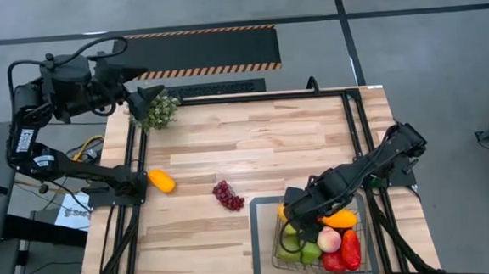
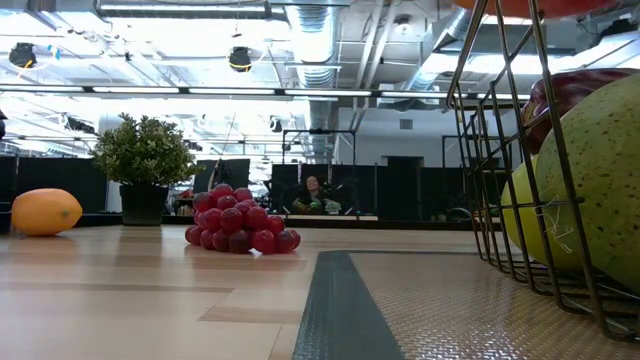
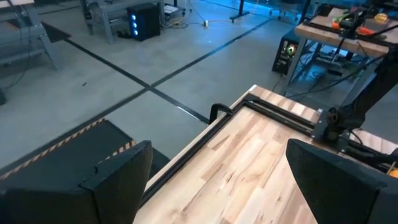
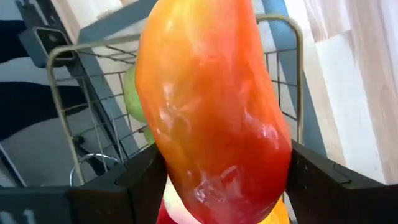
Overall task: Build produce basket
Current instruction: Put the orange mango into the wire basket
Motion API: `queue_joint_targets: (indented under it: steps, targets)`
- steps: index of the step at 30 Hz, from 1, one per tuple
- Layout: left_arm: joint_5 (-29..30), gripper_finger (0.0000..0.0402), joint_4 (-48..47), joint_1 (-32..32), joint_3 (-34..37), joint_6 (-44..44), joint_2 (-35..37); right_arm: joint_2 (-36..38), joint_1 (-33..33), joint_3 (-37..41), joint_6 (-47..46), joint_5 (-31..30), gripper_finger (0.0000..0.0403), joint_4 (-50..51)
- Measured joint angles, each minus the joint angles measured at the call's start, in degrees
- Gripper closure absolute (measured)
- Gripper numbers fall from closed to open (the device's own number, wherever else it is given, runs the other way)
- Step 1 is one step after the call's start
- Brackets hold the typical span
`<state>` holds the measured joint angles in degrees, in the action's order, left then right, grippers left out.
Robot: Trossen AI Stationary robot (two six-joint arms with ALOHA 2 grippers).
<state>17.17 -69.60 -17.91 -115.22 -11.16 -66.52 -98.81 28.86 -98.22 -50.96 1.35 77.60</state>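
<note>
The dark wire basket (image 1: 363,232) stands on a grey mat at the table's near right and holds green pears (image 1: 290,250), a pink peach (image 1: 329,239), a red pepper (image 1: 351,249) and an orange pepper (image 1: 340,219). My right gripper (image 1: 286,211) is over the basket's far left corner, shut on an orange-red pepper (image 4: 211,106). Purple grapes (image 1: 228,195) and a yellow-orange fruit (image 1: 160,180) lie on the table. My left gripper (image 3: 217,180) is open and empty, raised at the far left beside the potted plant (image 1: 158,111). My right gripper pinches the orange-red pepper between its two fingers, one on each side of its thick part (image 4: 186,186). The pepper stands out beyond the fingertips (image 4: 144,180) over the basket's rim (image 4: 62,74). I cannot tell whether it rests on anything below.
In the low view the grapes (image 2: 240,225) lie mid-table, the yellow-orange fruit (image 2: 40,211) at the left, the potted plant (image 2: 145,165) behind them and the basket's wall (image 2: 500,180) close at the right. Bare wood lies between the grapes and the grey mat (image 1: 261,238).
</note>
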Motion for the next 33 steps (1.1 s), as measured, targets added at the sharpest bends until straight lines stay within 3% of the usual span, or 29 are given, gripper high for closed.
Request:
queue_joint_targets:
  steps: [8, 16, 24, 33]
  targets:
    - [0.05, 0.0042, 0.08, 0.00, 0.00, -1.94, -0.02, 2.52, 3.98, 9.93, -6.01, 4.55, 0.0121, -12.28]
    - [0.30, 0.0042, 0.11, -0.02, 0.00, -3.10, -0.26, 2.03, 4.90, 10.34, -7.01, 4.04, 0.0121, -13.49]
    - [0.38, 0.0042, -0.46, -0.02, 0.00, -4.69, -0.24, 1.86, 5.93, 16.27, -16.34, 3.90, 0.0121, -17.91]
    - [0.42, 0.0042, -0.48, -0.01, 0.00, -4.77, -0.20, 1.96, 5.92, 15.74, -12.93, 1.86, 0.0121, -21.31]
